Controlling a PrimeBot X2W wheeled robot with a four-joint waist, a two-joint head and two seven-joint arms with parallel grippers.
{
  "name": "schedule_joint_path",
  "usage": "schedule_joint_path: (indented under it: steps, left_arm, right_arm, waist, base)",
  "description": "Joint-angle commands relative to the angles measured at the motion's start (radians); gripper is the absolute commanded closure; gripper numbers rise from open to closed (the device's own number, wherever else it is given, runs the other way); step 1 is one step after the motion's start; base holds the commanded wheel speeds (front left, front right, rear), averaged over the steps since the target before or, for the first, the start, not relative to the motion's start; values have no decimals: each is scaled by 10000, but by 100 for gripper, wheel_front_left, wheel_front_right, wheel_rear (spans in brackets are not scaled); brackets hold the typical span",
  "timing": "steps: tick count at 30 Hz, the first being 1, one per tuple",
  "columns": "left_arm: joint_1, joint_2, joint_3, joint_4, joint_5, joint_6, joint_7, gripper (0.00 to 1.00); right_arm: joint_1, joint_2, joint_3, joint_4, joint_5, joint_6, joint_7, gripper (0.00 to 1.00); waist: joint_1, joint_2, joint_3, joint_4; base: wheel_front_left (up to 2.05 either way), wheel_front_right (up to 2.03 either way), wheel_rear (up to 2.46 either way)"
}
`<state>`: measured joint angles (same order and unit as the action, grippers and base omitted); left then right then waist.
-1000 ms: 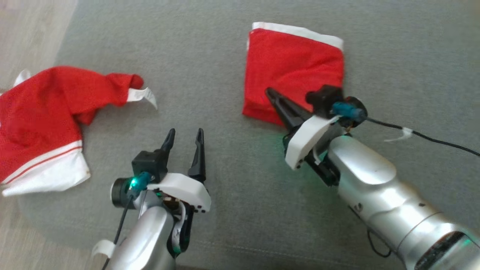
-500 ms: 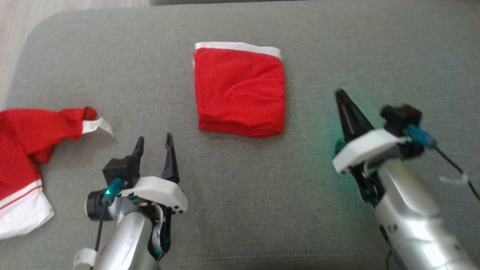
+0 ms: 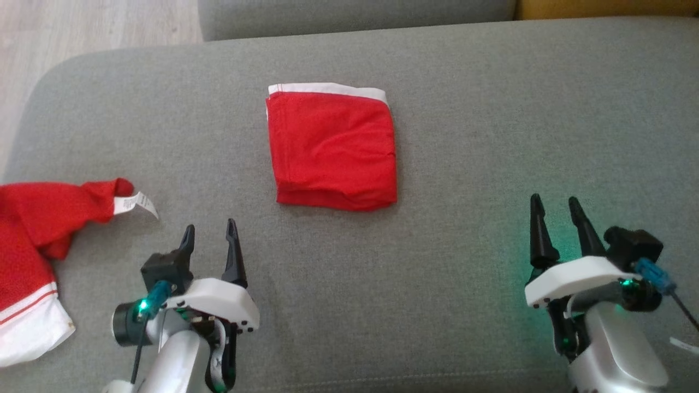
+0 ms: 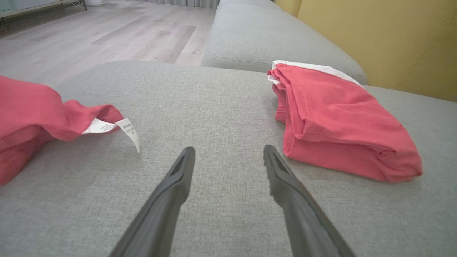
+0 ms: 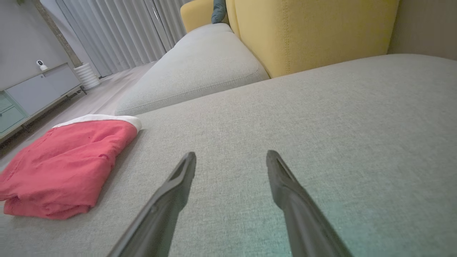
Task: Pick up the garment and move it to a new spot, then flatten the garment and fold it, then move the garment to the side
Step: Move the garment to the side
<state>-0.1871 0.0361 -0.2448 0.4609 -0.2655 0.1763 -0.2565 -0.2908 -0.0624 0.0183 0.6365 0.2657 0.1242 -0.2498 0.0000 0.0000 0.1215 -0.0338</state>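
We see the folded red garment (image 3: 331, 150) toward the sofa seat's (image 3: 464, 136) far edge; a second red garment (image 3: 33, 240) is cut off at its left edge. Our left end effector (image 3: 210, 237) and right end effector (image 3: 557, 215) stand open, empty; the right, earlier shut at the garment, has withdrawn toward the near right corner.

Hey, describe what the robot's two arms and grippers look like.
Both the left gripper and the right gripper have two long, tapered black fingers on a white plastic housing. Behind sit glossy silver forearms, a black camera block, a teal connector with a thin black cable, and green indicator lights.
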Motion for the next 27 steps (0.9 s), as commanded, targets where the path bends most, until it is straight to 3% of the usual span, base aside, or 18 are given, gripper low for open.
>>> schedule_joint_path:
  steps: [1,14,27]
  left_arm:
    - [-99,141,364,-256,107,-28,-53,0]
    - [3,141,283,-443,233,-125,-53,0]
    - [-717,141,-887,-723,-183,-165,-53,0]
  right_arm:
    - [-124,116,258,-383,83,65,-119,0]
    - [-285,120,827,-313,215,65,-120,0]
    - [-3040,121,2742,1625,501,65,-22,0]
  waist:
    - [0,0,-87,15]
    - [0,0,120,324]
    - [0,0,1431,2082]
  base:
    - [0,0,0]
    - [0,0,0]
    - [0,0,0]
